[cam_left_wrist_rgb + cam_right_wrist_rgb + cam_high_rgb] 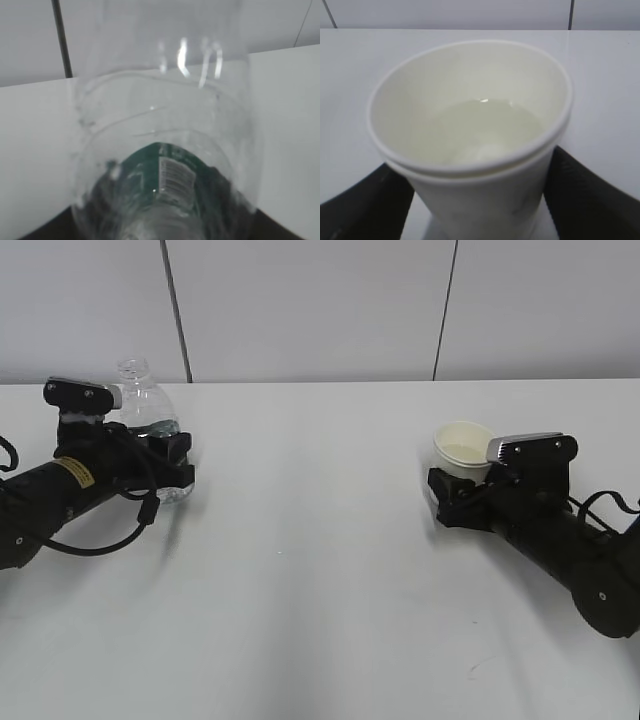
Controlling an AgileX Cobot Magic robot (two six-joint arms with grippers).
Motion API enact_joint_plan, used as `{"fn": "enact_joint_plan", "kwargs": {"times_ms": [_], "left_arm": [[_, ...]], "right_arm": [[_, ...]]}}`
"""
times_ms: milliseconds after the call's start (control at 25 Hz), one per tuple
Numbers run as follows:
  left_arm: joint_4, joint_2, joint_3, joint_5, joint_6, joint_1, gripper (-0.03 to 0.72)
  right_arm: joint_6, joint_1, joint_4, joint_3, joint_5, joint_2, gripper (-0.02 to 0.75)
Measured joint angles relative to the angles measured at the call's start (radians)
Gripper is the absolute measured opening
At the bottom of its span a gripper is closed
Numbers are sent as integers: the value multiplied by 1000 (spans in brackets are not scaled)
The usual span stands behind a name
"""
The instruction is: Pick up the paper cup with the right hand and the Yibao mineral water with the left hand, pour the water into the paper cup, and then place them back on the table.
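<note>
The Yibao mineral water bottle [138, 400] stands upright at the far left of the table [320, 570], neck uncapped, a little water in it. My left gripper [172, 462] is shut around its lower body. In the left wrist view the bottle [165, 100] fills the frame, its green label [170, 172] low between the dark fingers [35, 231]. The paper cup [462, 445] is upright at the right, and my right gripper [448, 495] is shut on its wall. In the right wrist view the cup [470, 100] holds water, with a black finger [590, 195] on each side.
A white panelled wall [320, 300] with dark seams runs along the table's far edge. The two arms lie low over the table at its left and right sides, with black cables looping beside them.
</note>
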Motion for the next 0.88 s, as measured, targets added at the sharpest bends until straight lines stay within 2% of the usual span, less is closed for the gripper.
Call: {"fn": "enact_joint_plan", "kwargs": {"times_ms": [640,880], "left_arm": [[-6,0,0,0,0,0,311],[-7,0,0,0,0,0,311]], "right_arm": [[0,0,-8,0,-1,0,582],[0,0,-23,5,-4,0,636]]}}
